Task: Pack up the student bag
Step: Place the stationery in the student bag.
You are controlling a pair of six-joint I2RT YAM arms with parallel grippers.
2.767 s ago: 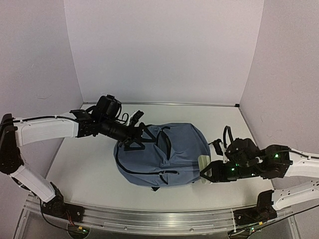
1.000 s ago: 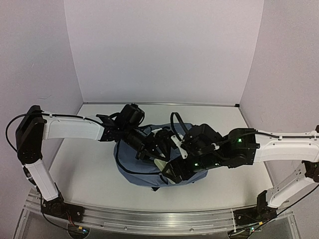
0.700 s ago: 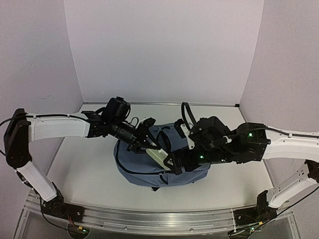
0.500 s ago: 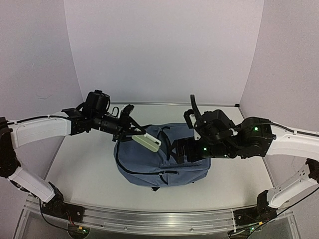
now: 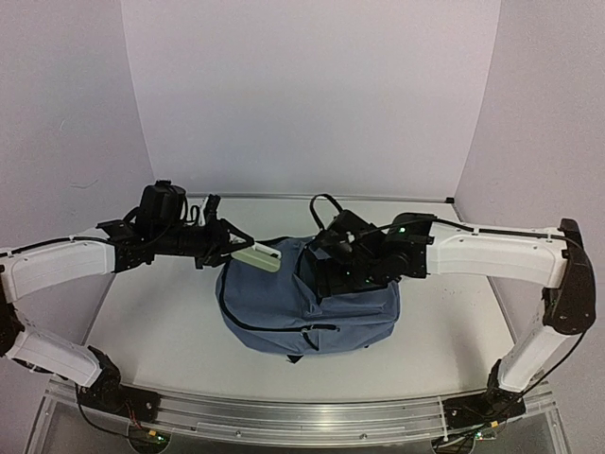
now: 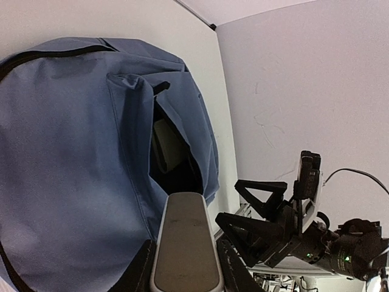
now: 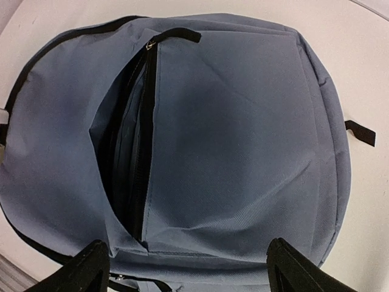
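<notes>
The student bag, a slate-blue backpack, lies flat mid-table with its main zipper gaping open. My left gripper hovers over the bag's upper left edge, shut on a pale oblong case. In the left wrist view that case fills the gap of the left gripper, pointing at the dark opening, where a greenish item shows inside. My right gripper hangs open just above the bag's middle. In its own view the right gripper holds nothing over the fabric.
The white table is boxed in by pale walls at the back and both sides. A metal rail runs along the near edge. A black strap end sticks out from the bag's side.
The case passed from my right gripper to my left. The left arm drew back leftward with it. The right gripper let go, opened wide and shifted over the bag's middle.
</notes>
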